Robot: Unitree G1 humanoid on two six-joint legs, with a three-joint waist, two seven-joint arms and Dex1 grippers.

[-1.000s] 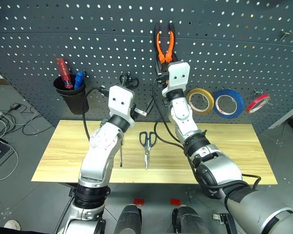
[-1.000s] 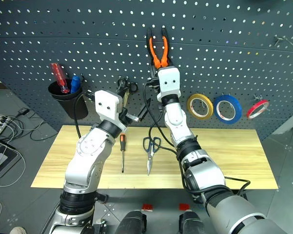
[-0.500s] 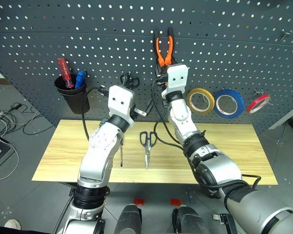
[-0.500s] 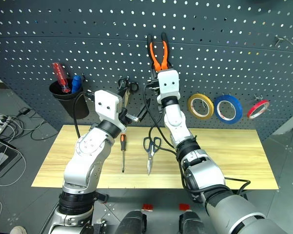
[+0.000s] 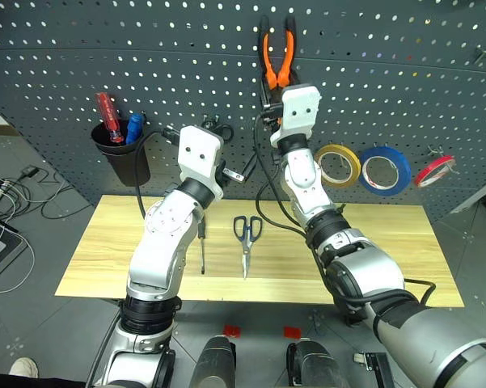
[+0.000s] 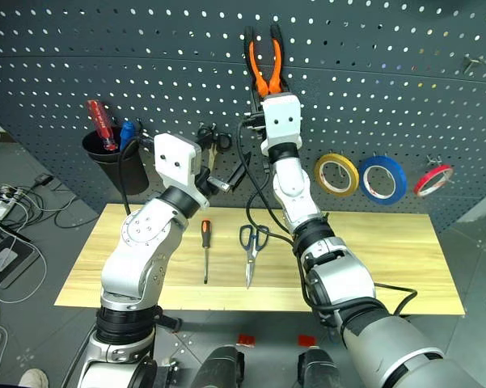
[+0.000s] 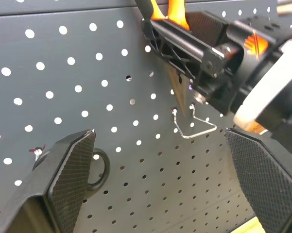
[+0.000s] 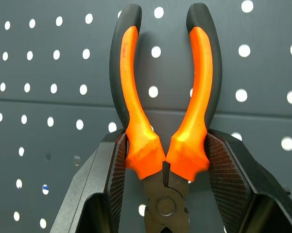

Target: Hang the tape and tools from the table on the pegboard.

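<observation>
the right gripper (image 8: 165, 160) is clamping the pliers (image 8: 163, 97), handles up, against the pegboard (image 5: 145, 56). it should be slipping one handle over a hook (image 7: 192, 127) before letting go. the left gripper (image 7: 170, 174) is hanging empty, fingers apart.

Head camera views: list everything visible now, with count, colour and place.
pliers: 1, orange-black, in right gripper at pegboard
scissors: 1, blue-handled, on table
screwdriver: 1, orange-black, on table
small scissors: 1, black, on pegboard
tape: 1, yellow, on pegboard
blue roll: 1, beside it
red roll: 1, far right
cup: 1, black, holds red screwdriver
table: 1, light wood
pegboard: 1, dark grey
left gripper: open
right gripper: holds pliers
</observation>
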